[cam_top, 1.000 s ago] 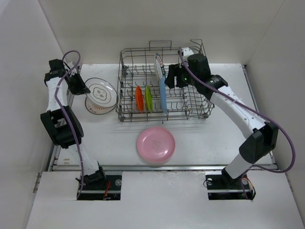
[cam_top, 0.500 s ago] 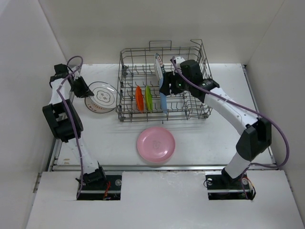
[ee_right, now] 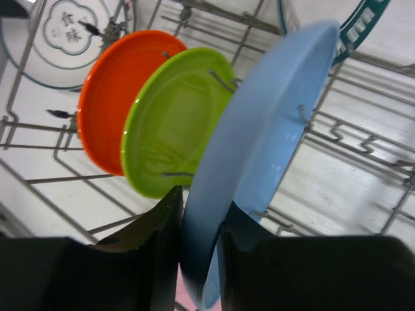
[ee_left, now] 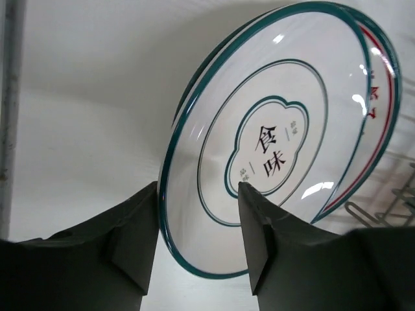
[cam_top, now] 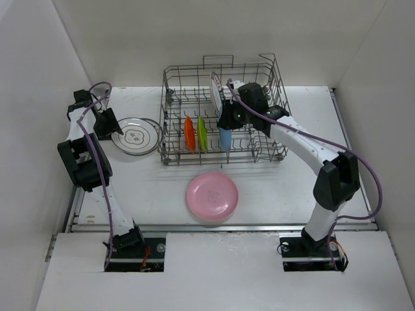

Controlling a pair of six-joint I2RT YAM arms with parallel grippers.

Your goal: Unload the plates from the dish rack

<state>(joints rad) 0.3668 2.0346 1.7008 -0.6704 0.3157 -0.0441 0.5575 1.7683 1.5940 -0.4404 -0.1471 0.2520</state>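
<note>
The grey wire dish rack (cam_top: 267, 148) holds an orange plate (cam_top: 189, 134), a green plate (cam_top: 203, 134) and a light blue plate (cam_top: 225, 137) upright in its front row, and a white teal-patterned plate (cam_top: 214, 89) at the back. My right gripper (cam_top: 227, 120) is shut on the top edge of the light blue plate (ee_right: 272, 116), which stands next to the green plate (ee_right: 175, 123) and the orange plate (ee_right: 113, 97). My left gripper (cam_top: 106, 125) is open, its jaws astride the rim of a teal-rim plate (ee_left: 279, 129) that lies on a red-rimmed plate (ee_left: 384, 97).
A pink plate (cam_top: 212, 196) lies flat on the table in front of the rack. The two stacked plates (cam_top: 135, 136) lie just left of the rack's left wall. White walls close in on both sides and the back.
My left gripper has lowered the teal-rim plate flat onto the other plate and opened. My right gripper has moved left and down onto the light blue plate and shut on it.
</note>
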